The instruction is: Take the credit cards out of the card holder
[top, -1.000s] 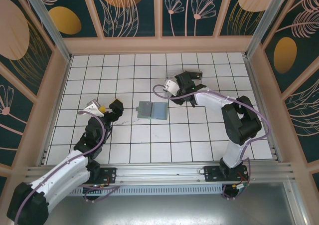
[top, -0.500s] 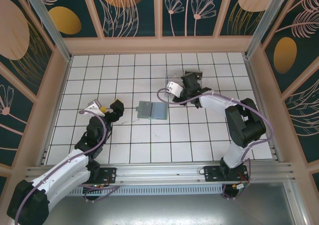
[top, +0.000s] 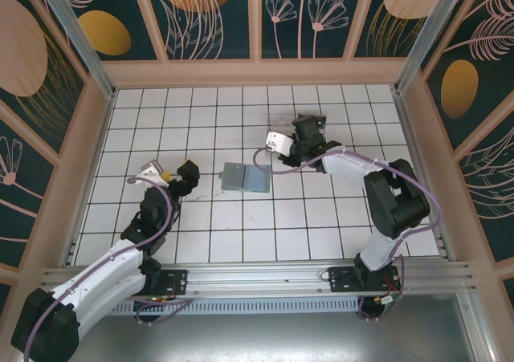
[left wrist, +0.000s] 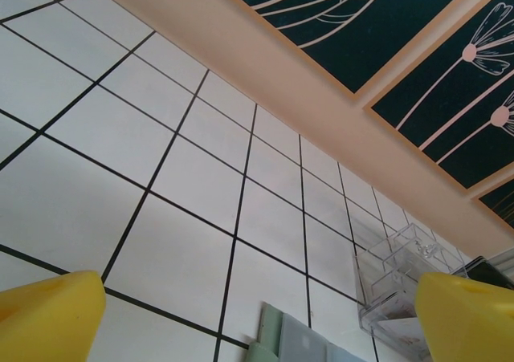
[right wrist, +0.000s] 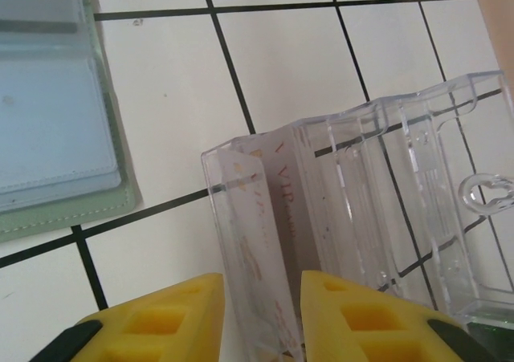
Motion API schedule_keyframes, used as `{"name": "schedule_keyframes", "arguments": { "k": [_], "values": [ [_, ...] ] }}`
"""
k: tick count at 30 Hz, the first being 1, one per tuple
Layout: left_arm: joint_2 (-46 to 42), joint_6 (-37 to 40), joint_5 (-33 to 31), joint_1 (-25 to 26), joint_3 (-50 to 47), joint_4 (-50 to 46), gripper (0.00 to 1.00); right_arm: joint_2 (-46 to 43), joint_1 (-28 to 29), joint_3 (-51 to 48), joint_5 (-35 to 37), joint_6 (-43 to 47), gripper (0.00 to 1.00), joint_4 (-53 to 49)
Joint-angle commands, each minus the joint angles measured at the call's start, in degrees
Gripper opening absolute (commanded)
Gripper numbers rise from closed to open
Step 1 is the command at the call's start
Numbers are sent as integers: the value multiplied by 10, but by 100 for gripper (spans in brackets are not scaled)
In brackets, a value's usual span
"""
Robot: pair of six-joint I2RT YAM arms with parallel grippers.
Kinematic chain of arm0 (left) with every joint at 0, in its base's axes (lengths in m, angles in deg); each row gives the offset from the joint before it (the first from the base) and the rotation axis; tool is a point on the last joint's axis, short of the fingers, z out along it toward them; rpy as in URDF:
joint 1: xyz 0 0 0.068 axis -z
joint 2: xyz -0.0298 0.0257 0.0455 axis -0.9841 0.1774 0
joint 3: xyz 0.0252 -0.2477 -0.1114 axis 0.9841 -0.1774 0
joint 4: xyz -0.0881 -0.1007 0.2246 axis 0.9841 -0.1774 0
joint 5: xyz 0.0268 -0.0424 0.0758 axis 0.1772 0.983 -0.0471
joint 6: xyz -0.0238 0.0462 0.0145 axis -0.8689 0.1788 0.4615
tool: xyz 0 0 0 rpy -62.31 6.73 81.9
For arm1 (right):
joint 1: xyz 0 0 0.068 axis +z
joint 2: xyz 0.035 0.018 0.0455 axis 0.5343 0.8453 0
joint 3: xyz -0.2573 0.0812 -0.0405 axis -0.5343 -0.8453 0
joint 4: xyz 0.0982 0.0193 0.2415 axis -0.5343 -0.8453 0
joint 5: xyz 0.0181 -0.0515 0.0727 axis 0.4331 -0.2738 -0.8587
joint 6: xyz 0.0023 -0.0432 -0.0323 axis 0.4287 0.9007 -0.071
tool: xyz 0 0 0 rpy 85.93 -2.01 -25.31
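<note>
Right fingers (right wrist: 161,322) shifted over the clear tray (right wrist: 418,177), narrowed about a card (right wrist: 273,242), grip unclear; left fingers (left wrist: 48,314) wide, empty.

The pale card (right wrist: 277,217) standing in the clear tray (right wrist: 418,161) reads "VIP".

The card holder (right wrist: 56,137) is soft, matt grey-green material with a stitched edge; its inner pockets are clear and slightly shiny. The tray (right wrist: 418,177) is hard, glossy transparent plastic, and the card (right wrist: 269,217) standing in it looks smooth and pale. The 2 yellow finger pads (right wrist: 161,322) look like matt, smooth moulded plastic or rubber. The table (top: 241,242) is smooth white tile with a faint sheen
</note>
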Motion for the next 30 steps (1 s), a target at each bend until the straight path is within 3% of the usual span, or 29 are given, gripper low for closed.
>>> {"name": "schedule_keyframes", "arguments": {
  "k": [1,30],
  "values": [
    [-1,15,-11,-3,2,18,99,19,5,21,1,17,32,6],
    [2,14,-9,-3,3,19,99,68,0,62,-7,8,31,-28]
  ]
}}
